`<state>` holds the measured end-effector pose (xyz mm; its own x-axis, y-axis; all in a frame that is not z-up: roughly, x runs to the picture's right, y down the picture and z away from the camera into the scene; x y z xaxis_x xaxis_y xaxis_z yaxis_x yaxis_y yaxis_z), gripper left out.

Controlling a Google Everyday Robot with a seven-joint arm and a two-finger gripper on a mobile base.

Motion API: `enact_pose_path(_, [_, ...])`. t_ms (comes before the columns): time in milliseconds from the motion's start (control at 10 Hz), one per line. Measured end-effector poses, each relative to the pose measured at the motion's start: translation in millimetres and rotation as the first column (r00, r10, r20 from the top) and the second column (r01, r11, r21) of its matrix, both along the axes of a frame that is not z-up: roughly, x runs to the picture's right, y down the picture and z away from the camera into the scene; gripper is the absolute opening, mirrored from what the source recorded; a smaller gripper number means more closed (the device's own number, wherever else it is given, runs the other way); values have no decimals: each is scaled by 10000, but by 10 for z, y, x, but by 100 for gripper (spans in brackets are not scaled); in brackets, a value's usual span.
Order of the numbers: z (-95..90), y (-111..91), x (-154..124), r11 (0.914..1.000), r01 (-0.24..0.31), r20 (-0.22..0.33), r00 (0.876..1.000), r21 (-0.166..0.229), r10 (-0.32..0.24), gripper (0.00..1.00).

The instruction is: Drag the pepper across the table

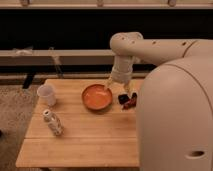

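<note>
Toward table (90, 131) right side: claw (120, 90) over pepper (131, 102), bowl (96, 97) just left.

- The table (95, 135) is light wood with plank lines running along its top.
- The bowl (97, 96) is plain orange.
- The pepper (131, 102), just right of the bowl, is glossy dark red.
- The gripper (124, 95), just right of the bowl, is cream.
- The cup (46, 94), left of the bowl, is white.
- The bottle (53, 123), left of and nearer than the bowl, is pale and mottled.
</note>
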<state>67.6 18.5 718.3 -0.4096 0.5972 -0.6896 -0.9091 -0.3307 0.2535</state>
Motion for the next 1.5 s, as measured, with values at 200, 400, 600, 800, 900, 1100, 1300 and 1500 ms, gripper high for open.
enact_pose_path(200, [0,0,0,10000,0,1,10000,1,0,80])
enact_pose_path(400, [0,0,0,10000,0,1,10000,0,0,80])
enact_pose_path(600, [-2,10,6,10000,45,-26,10000,-4,-45,80])
enact_pose_path(800, [49,49,31,9997,174,-551,9983,157,-165,80])
enact_pose_path(900, [114,105,2,9993,303,-791,9965,225,-285,80])
enact_pose_path(1100, [361,303,-2,9987,446,-1365,9898,247,-408,80])
enact_pose_path(1300, [617,499,50,9999,129,-1962,9805,114,-104,80])
enact_pose_path(1500, [790,588,225,9997,-239,-2512,9677,-12,229,80])
